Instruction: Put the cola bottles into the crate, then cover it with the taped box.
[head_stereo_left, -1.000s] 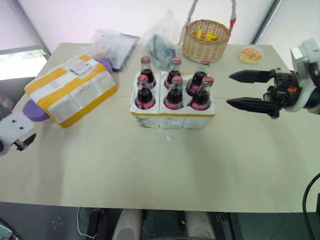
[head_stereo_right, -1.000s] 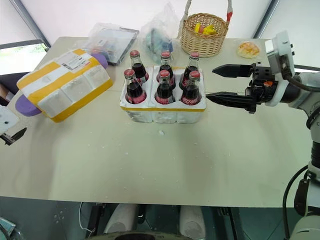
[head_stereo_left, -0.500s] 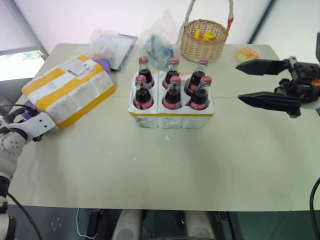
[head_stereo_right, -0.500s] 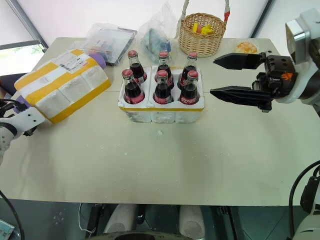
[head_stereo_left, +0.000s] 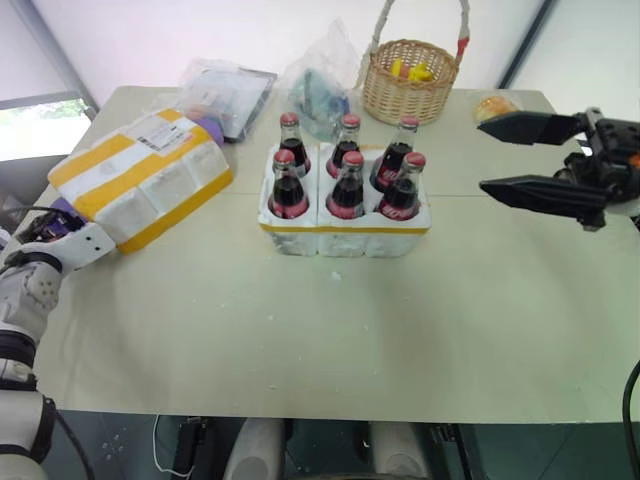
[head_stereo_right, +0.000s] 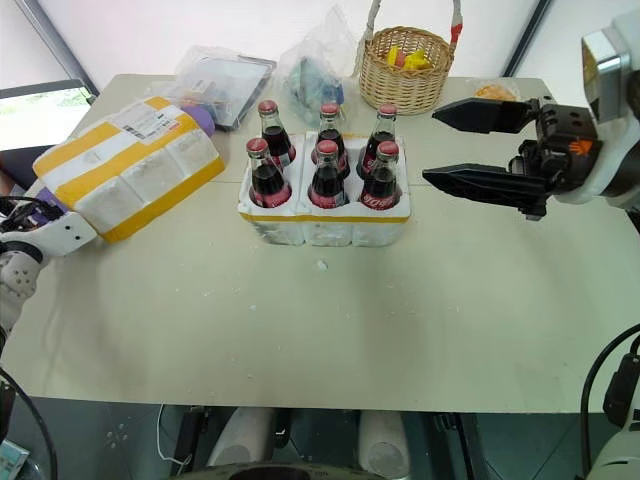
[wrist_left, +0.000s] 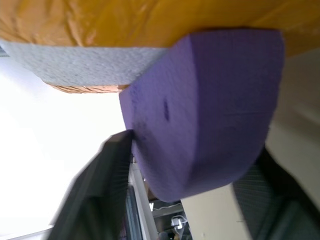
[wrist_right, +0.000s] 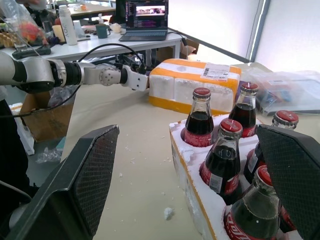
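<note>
Six cola bottles (head_stereo_left: 346, 172) with red caps stand in the wells of the crate (head_stereo_left: 345, 236), a low white foam tray with yellow tape, at mid-table. The taped box (head_stereo_left: 140, 176) lies tilted at the left on a purple foam block (wrist_left: 200, 115). At the box's near end my left gripper (head_stereo_left: 55, 224) is shut on that purple block, one finger (wrist_left: 102, 185) on each side of it. To the right of the crate, above the table, my right gripper (head_stereo_left: 482, 152) is wide open and empty, pointing at the bottles (wrist_right: 220, 150).
A wicker basket (head_stereo_left: 412, 80) stands at the back, with a bread roll (head_stereo_left: 495, 103) to its right. Clear plastic bags (head_stereo_left: 228, 85) lie behind the box and the crate. Foam crumbs (head_stereo_left: 335, 276) dot the table in front of the crate.
My left gripper came forward from the table's left edge to the purple block under the box and closed on it. My right gripper rose a little and stayed open.
</note>
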